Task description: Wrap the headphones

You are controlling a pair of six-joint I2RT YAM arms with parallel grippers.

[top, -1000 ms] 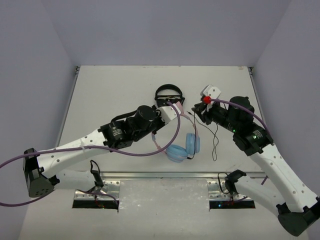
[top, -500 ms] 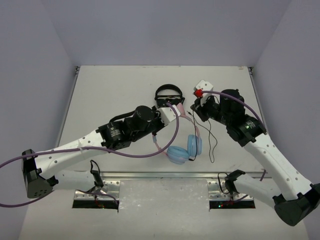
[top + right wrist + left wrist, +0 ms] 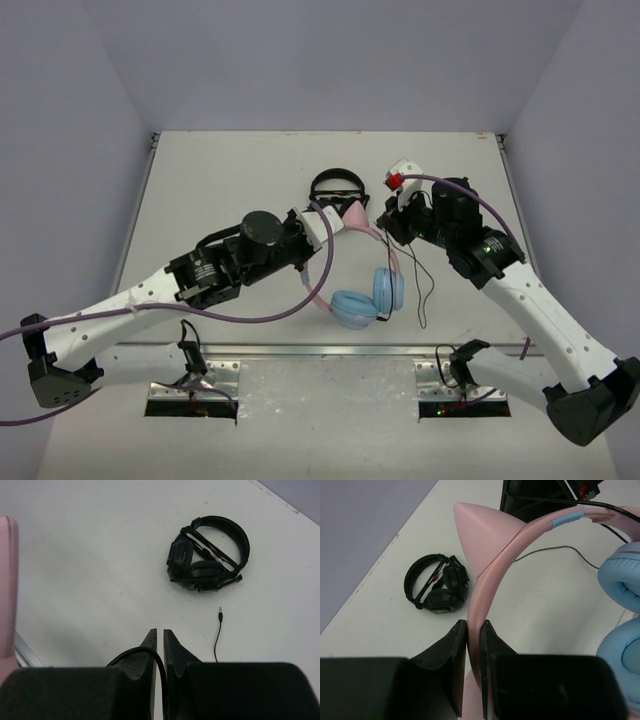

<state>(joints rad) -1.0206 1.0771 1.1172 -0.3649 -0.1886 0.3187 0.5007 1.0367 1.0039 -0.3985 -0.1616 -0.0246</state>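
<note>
The headphones have light blue earcups [image 3: 368,298] and a pink headband [image 3: 322,290] with small ears, held tilted above the table. My left gripper [image 3: 338,214] is shut on the headband, which shows pinched between the jaws in the left wrist view [image 3: 495,565] beside a blue earcup [image 3: 625,580]. My right gripper [image 3: 392,228] is shut on the thin dark cable [image 3: 421,290], which loops between its jaws in the right wrist view [image 3: 150,652]. The cable's plug end [image 3: 220,611] lies on the table.
All-black headphones [image 3: 337,190] lie folded on the table just beyond both grippers, and show in both the left wrist view [image 3: 437,585] and the right wrist view [image 3: 210,555]. The table's near edge has a metal rail [image 3: 320,350].
My left arm has risen a little with the headband, tilting the headphones. My right gripper has moved down a little with the cable.
</note>
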